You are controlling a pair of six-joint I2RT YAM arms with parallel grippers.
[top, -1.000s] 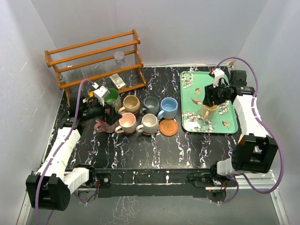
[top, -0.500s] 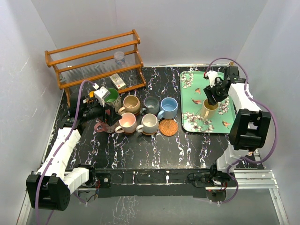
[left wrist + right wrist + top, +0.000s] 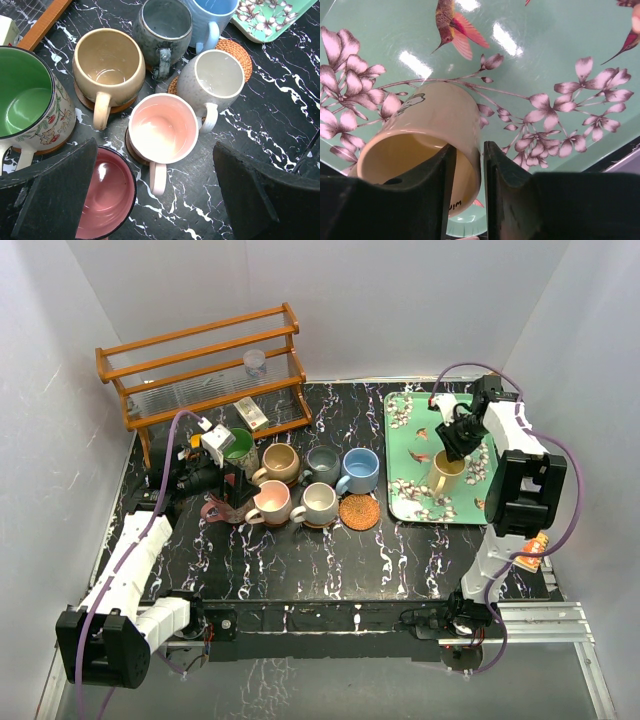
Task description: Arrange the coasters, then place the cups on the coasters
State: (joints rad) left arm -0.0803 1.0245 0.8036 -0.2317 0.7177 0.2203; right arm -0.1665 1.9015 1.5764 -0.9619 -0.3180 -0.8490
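The yellow cup [image 3: 446,476] stands on the green tray [image 3: 410,455]. My right gripper [image 3: 455,445] is over it, one finger inside and one outside the wall [image 3: 425,130], closing on the rim [image 3: 468,150]. The green [image 3: 238,445], tan [image 3: 281,462], grey-blue [image 3: 323,464], blue [image 3: 361,469], pink [image 3: 270,502] and cream [image 3: 320,503] cups stand on coasters. A wicker coaster [image 3: 359,511] lies bare beside them. My left gripper [image 3: 155,150] hangs open above the pink cup [image 3: 162,127] and the maroon cup [image 3: 105,192].
A wooden rack [image 3: 205,360] stands at the back left with a clear plastic cup [image 3: 255,363] on it. A small box [image 3: 251,413] lies at its foot. The tray's raised rim [image 3: 392,500] borders the cups' right side.
The right arm has swung its elbow back and turned over the tray, and its fingers have narrowed onto the yellow cup's wall. The left arm has not moved.
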